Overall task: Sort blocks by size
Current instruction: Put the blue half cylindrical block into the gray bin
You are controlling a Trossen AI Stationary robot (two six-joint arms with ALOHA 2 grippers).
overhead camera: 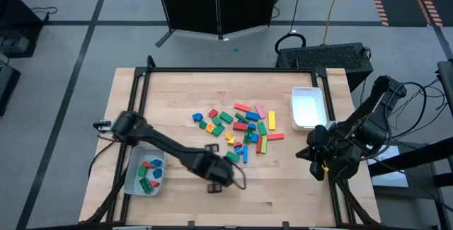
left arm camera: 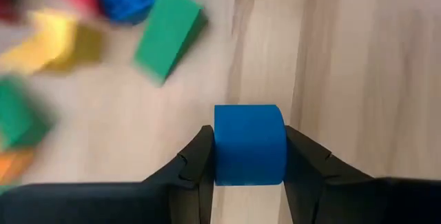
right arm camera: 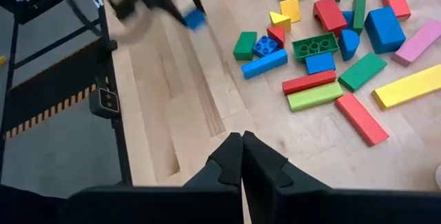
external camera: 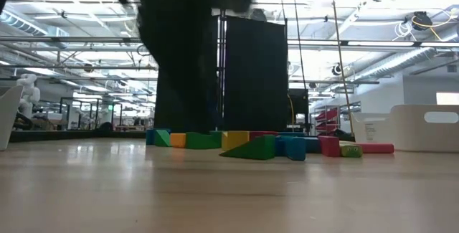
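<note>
A small blue block (left arm camera: 249,145) sits between the fingers of my left gripper (left arm camera: 248,138), which points steeply down over the near middle of the table (overhead camera: 230,175), near the front of the block pile. In the right wrist view the same block (right arm camera: 195,18) shows under that gripper. The loose blocks (overhead camera: 241,125) lie flat on the wood in the middle of the table, cubes and longer bars mixed (right arm camera: 331,45). My right gripper (right arm camera: 242,138) hangs shut and empty above the table's right edge (overhead camera: 316,165). My left gripper pinches the blue block by two opposite sides (left arm camera: 219,148) between its two fingers (left arm camera: 196,158), coming from above and pointing steeply down. The block juts out past the fingertips. It looks clear of the wood below.
A grey tray (overhead camera: 131,180) at the near left holds several blocks. A white tray (overhead camera: 294,110) stands at the right, behind my right gripper, and shows in the low view (external camera: 423,129). A green wedge (left arm camera: 169,31) lies nearest the held block. Bare wood lies along the near edge.
</note>
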